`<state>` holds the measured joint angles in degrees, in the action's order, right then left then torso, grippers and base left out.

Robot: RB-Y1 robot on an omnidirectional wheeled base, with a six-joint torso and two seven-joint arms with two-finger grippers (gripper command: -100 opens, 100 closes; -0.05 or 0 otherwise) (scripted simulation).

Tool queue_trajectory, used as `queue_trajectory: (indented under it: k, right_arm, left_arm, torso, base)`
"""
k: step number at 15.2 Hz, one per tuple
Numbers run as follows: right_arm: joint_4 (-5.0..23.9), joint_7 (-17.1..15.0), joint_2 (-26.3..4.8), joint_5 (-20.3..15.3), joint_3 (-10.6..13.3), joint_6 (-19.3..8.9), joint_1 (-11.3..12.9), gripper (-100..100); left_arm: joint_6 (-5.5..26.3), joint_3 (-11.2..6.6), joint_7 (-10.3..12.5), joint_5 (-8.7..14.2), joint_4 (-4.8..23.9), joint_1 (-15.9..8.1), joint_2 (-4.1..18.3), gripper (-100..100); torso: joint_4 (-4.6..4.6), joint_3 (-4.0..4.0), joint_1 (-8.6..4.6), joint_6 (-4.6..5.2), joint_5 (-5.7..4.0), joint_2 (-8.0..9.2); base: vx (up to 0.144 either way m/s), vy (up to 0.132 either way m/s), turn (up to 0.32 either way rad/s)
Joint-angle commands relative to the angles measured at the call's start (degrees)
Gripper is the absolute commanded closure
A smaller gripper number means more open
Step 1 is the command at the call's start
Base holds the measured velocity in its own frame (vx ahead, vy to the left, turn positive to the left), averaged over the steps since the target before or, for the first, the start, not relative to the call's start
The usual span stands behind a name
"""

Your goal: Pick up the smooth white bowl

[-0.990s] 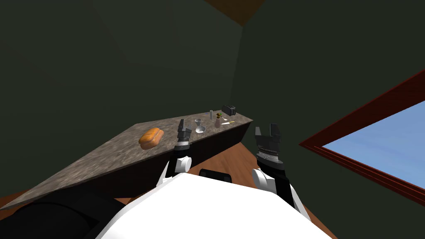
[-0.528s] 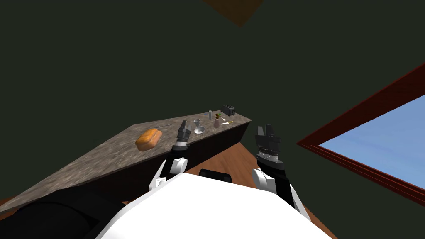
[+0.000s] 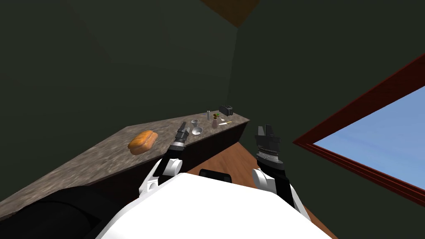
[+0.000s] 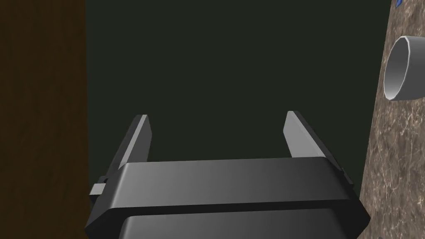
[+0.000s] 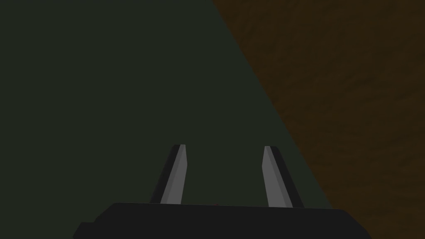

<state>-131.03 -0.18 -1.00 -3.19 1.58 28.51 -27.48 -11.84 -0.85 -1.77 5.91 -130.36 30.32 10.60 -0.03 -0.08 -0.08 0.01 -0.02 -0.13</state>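
White and smooth, the bowl [image 3: 197, 131] is seen on the mottled brown surface [image 3: 95, 162], just right of the left end effector [image 3: 183, 125], whose fingers are spread wide and empty. A grey cup [image 3: 194, 122] is set just beyond it. The right end effector [image 3: 265, 128] is held open, off the surface.

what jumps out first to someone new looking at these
The orange bread loaf on the brown counter, left of my open left gripper, stands out most. Then the red-framed window of blue sky on the right. The small white bowl sits close beside that gripper.
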Motion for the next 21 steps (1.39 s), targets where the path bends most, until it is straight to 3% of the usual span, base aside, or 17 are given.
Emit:
queue_trajectory:
  k: [1, 2, 4, 7, 9, 10, 12, 13, 15, 16, 18, 21]
  right_arm:
    - [0.0, 0.0, 0.0, 0.0, 0.0, 0.0, 0.0, 0]
    - [0.0, 0.0, 0.0, 0.0, 0.0, 0.0, 0.0, 0]
    - [0.0, 0.0, 0.0, 0.0, 0.0, 0.0, 0.0, 0]
    - [0.0, 0.0, 0.0, 0.0, 0.0, 0.0, 0.0, 0]
    - [0.0, 0.0, 0.0, 0.0, 0.0, 0.0, 0.0, 0]
    - [0.0, 0.0, 0.0, 0.0, 0.0, 0.0, 0.0, 0]
    - [0.0, 0.0, 0.0, 0.0, 0.0, 0.0, 0.0, 0]
    - [0.0, 0.0, 0.0, 0.0, 0.0, 0.0, 0.0, 0]
    - [0.0, 0.0, 0.0, 0.0, 0.0, 0.0, 0.0, 0]
    - [0.0, 0.0, 0.0, 0.0, 0.0, 0.0, 0.0, 0]
    - [0.0, 0.0, 0.0, 0.0, 0.0, 0.0, 0.0, 0]
    - [0.0, 0.0, 0.0, 0.0, 0.0, 0.0, 0.0, 0]
  left_arm:
    - [2.4, -0.77, 0.25, 0.39, -0.05, 0.11, 0.76, -100]
    - [3.91, -1.78, 0.56, 0.94, -0.34, 0.55, 1.59, -100]
    - [4.94, -1.78, 0.56, 0.94, -0.34, 0.55, 1.59, -100]
    - [9.18, -3.98, 1.25, 2.13, -0.99, 1.51, 2.89, -100]
    - [10.46, -3.98, 1.25, 2.13, -0.99, 1.51, 2.89, -100]
    - [12.45, -5.16, 1.62, 2.77, -1.34, 2.03, 3.38, -100]
    - [13.41, -5.16, 1.62, 2.77, -1.34, 2.03, 3.38, -100]
    - [15.25, -6.38, 2.0, 3.43, -1.7, 2.56, 3.77, -100]
    - [16.47, -6.38, 2.0, 3.43, -1.7, 2.56, 3.77, -100]
    - [18.33, -7.64, 2.4, 4.11, -2.08, 3.1, 4.07, -100]
    - [19.63, -7.64, 2.4, 4.11, -2.08, 3.1, 4.07, -100]
    - [24.2, -10.25, 3.21, 5.53, -2.85, 4.23, 4.39, -100]
  torso:
    - [0.0, 0.0, 0.0, 0.0, 0.0, 0.0]
    - [0.0, 0.0, -0.01, 0.0, 0.0, 0.0]
    - [-0.01, -0.02, -0.03, 0.0, -0.01, -0.03]
    - [0.0, 0.0, -0.01, 0.0, 0.0, 0.0]
    - [0.0, -0.01, -0.02, 0.0, 0.0, -0.02]
    - [0.0, 0.0, 0.0, -0.01, 0.0, 0.0]
    - [0.0, -0.01, -0.01, 0.0, 0.0, -0.01]
    - [0.0, 0.0, 0.0, -0.01, 0.0, 0.0]
    - [0.0, 0.0, -0.02, -0.01, -0.01, 0.0]
    - [0.0, 0.01, 0.0, -0.01, 0.0, 0.01]
    - [0.0, 0.0, -0.02, 0.0, 0.0, 0.0]
    - [-0.01, -0.02, -0.03, 0.0, -0.01, -0.03]
  base:
    - [0.033, -0.026, -0.055]
    - [0.038, -0.031, -0.08]
    - [0.034, -0.022, -0.037]
    - [0.034, -0.023, -0.068]
    - [0.032, -0.021, -0.035]
    - [0.034, -0.023, -0.063]
    - [0.032, -0.018, -0.045]
    - [0.031, -0.024, -0.074]
    - [0.03, -0.019, -0.042]
    - [0.031, -0.023, -0.055]
    - [0.031, -0.021, -0.051]
    - [0.046, -0.026, -0.087]
